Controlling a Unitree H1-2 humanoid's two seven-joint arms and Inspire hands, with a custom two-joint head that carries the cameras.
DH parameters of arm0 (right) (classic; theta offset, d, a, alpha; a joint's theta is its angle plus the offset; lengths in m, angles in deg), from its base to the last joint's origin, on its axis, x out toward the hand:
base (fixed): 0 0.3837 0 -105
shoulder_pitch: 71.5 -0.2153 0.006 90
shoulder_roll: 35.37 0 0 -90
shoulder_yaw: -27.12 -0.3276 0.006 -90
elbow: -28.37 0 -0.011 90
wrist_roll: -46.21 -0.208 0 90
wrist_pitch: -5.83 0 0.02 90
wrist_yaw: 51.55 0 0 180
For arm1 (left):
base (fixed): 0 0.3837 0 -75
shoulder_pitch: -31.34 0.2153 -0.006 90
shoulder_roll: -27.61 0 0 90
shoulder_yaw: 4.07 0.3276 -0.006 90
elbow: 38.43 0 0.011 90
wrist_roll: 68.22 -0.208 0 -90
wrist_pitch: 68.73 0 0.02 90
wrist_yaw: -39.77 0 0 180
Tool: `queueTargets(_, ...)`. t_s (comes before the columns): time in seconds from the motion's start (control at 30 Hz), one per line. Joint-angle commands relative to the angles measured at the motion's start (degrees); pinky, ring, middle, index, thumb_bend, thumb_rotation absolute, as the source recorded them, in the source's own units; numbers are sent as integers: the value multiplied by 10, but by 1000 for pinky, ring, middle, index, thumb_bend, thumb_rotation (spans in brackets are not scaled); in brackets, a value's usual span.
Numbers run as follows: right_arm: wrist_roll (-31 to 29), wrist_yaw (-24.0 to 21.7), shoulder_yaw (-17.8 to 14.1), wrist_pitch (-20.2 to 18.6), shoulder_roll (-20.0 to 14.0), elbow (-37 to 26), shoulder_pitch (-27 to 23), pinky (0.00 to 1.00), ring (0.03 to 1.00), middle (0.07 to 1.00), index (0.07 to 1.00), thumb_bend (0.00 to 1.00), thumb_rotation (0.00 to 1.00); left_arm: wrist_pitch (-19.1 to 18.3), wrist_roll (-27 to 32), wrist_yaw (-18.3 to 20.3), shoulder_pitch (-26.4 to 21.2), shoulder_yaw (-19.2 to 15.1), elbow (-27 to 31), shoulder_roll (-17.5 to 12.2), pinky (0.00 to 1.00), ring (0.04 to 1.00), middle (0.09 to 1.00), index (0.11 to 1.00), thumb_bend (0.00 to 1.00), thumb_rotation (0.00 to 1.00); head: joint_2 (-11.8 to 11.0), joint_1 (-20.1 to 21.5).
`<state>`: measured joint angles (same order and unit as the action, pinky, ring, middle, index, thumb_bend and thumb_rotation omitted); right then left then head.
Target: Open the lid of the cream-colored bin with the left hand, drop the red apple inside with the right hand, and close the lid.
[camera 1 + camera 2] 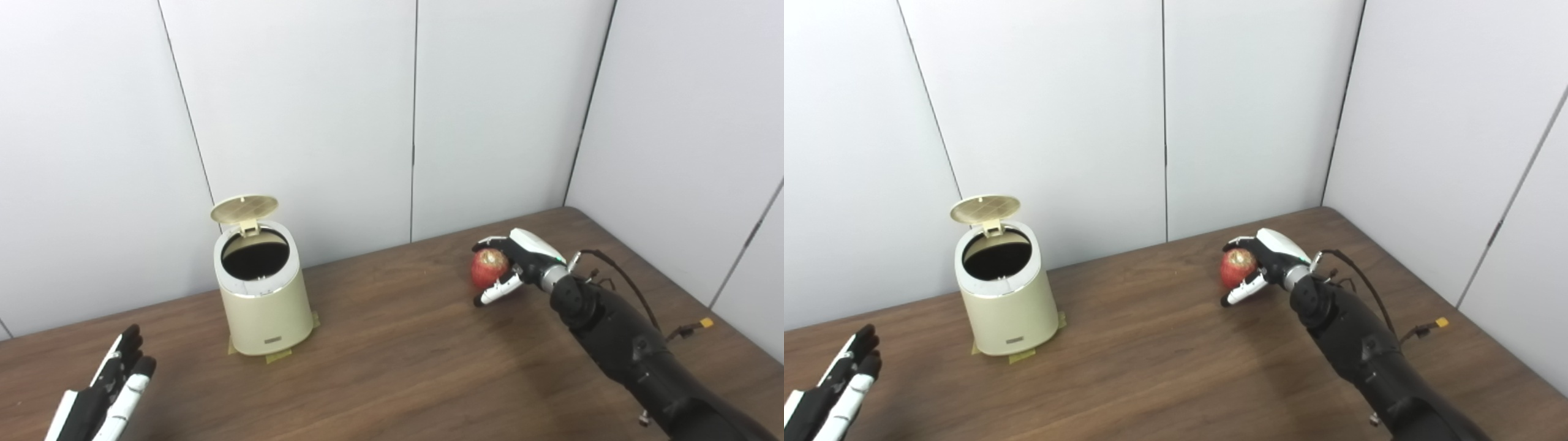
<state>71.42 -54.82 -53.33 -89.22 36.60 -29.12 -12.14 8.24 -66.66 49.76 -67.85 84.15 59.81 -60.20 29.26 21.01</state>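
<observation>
right robot hand (513,263) wraps the red apple (488,267), low over the counter (398,343), far right of the bin (264,300) | left robot hand (107,392) empty, fingers apart | risk: loose hold, apple may slip or hit the rim | bin stands tall, mouth up, lid (244,209) tipped back; apple round

Two side-by-side head cameras look down across the same table (392,367), slightly offset horizontally.

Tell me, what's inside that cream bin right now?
The lid stands open, but the cream bin shows only a dark interior; its bottom is hidden. The red apple is still outside, in the right hand.
</observation>
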Motion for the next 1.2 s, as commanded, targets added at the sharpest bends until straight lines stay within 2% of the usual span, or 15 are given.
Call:
queueTargets(0.0,-12,6,2,36,17,-2,1,534,537,510,609,588,28,19,2,1,-16,-3,5,-9,998,1000,1000,1000,761,731,2,0)
queueTargets(0.07,-5,26,-1,40,22,-3,6,452,468,457,532,539,5,17,1,0,-15,-3,4,-9,1000,1000,1000,1000,779,733,2,0)
queueTargets(0.2,14,61,0,33,28,-5,13,370,417,428,512,526,0,23,2,2,-16,-3,-3,-11,1000,1000,1000,1000,791,740,3,-3)
queueTargets(0.23,16,66,0,33,28,-5,14,360,410,424,514,525,0,24,2,3,-16,-3,-4,-11,1000,1000,1000,1000,791,740,3,-3)
queueTargets(0.4,23,128,-5,83,33,14,17,340,389,426,518,525,0,25,7,3,-17,-3,-8,-9,1000,1000,1000,1000,808,731,3,-6)
queueTargets(0.57,12,134,-17,99,29,-17,10,359,398,470,525,517,0,30,0,-2,-19,1,-16,-5,1000,1000,1000,1000,820,728,-1,-16)
queueTargets(0.67,16,126,-22,93,24,-54,2,360,398,480,522,517,0,31,-8,-4,-19,7,-21,-4,986,1000,1000,1000,830,753,-6,-33)
queueTargets(0.83,17,90,-27,73,25,-145,-11,349,393,489,523,516,0,46,-3,-3,-21,12,-39,6,993,1000,1000,1000,808,737,-18,-82)
queueTargets(0.97,7,32,-26,28,35,-234,-28,357,396,486,526,516,0,53,-7,-7,-21,17,-51,17,1000,1000,1000,1000,784,699,-26,-123)
queueTargets(1.07,12,-1,-17,3,48,-286,-43,347,390,488,530,515,0,62,-19,-13,-19,24,-59,25,989,1000,1000,1000,813,706,-30,-155)
queueTargets(1.17,12,-17,-14,5,60,-305,-54,334,387,486,530,515,0,67,-29,-18,-18,29,-65,31,992,1000,1000,1000,851,721,-33,-170)
